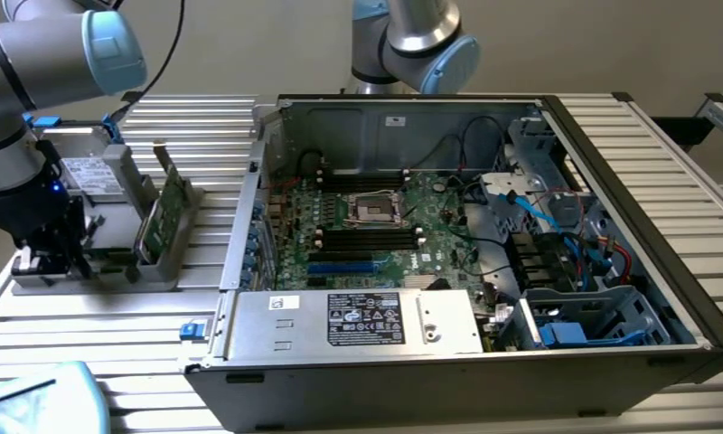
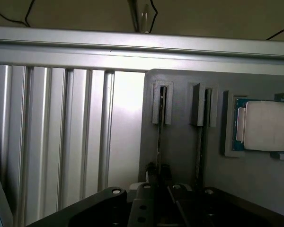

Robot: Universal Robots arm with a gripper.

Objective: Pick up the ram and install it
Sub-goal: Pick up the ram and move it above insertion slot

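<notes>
Arm (image 1: 12,108): silver-grey tubes, pale blue joint caps (image 1: 111,47), black cable (image 1: 163,45); claw (image 2: 158,169) black, round screw heads (image 2: 116,191).

- Hand (image 1: 58,258): dark, on a grey arm (image 1: 36,108), lowered at the near end of a grey holder (image 1: 156,271).
- Green circuit card (image 1: 165,212): stood upright in the holder, just beside the hand, on the exterior view's right of it.
- Bench (image 1: 84,316): slatted aluminium, seen under the hand and holder.
- Computer case (image 1: 651,271): lid off, set well apart from the hand.
- Motherboard (image 1: 374,231): laid inside the case.
- Power supply (image 1: 361,321): silver, labelled, set in the case's near part.
- Second arm (image 1: 412,41): seen behind the case, far from the hand.
</notes>
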